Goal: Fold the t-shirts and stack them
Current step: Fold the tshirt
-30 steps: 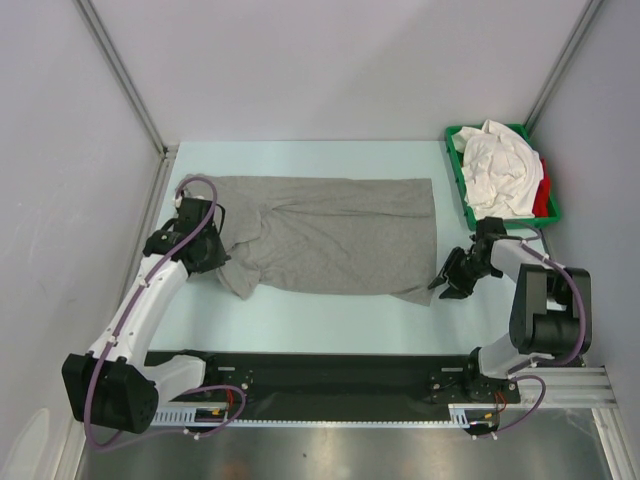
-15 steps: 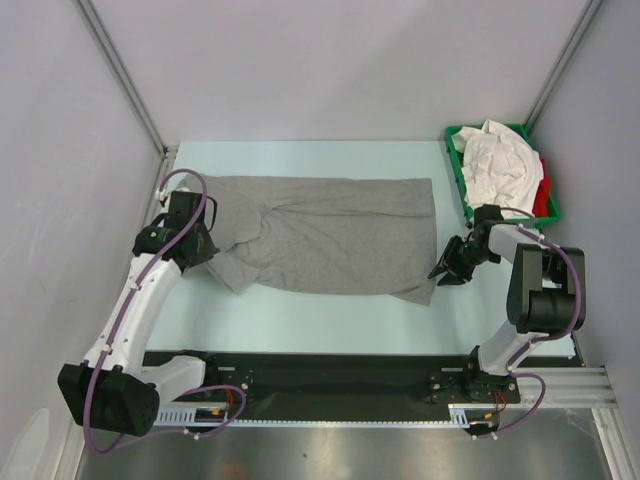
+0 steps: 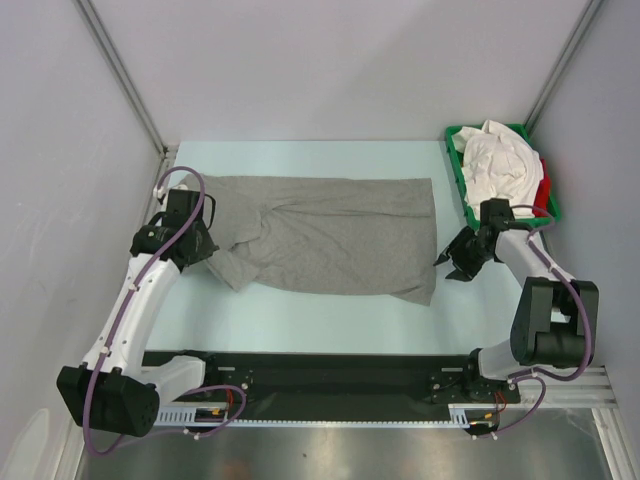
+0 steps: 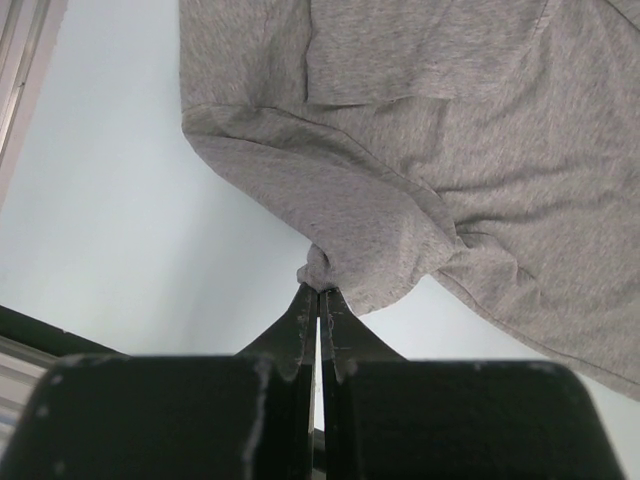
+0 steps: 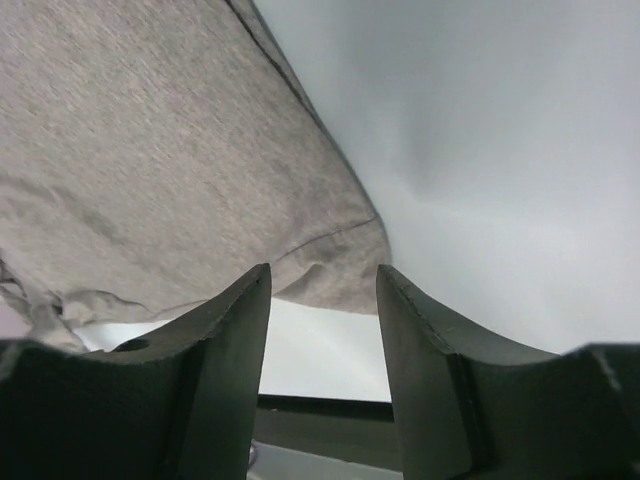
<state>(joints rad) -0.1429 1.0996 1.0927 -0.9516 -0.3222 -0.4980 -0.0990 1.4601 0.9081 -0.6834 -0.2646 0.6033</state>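
Note:
A heather grey t-shirt lies spread on the pale table, its hem to the right. My left gripper is shut on the shirt's near left sleeve; the left wrist view shows the closed fingertips pinching a bunched fold of grey t-shirt. My right gripper is open and empty, just right of the shirt's near right hem corner. In the right wrist view the open gripper frames that corner of the grey t-shirt without touching it. White t-shirts and a red t-shirt are piled in the tray.
A green plastic tray stands at the back right, close behind my right arm. Grey walls enclose the table on the left, back and right. A black rail with the arm bases runs along the near edge.
My left gripper has pulled the pinched sleeve a little left and away from the near edge. My right gripper has moved slightly farther back beside the hem corner, still open.

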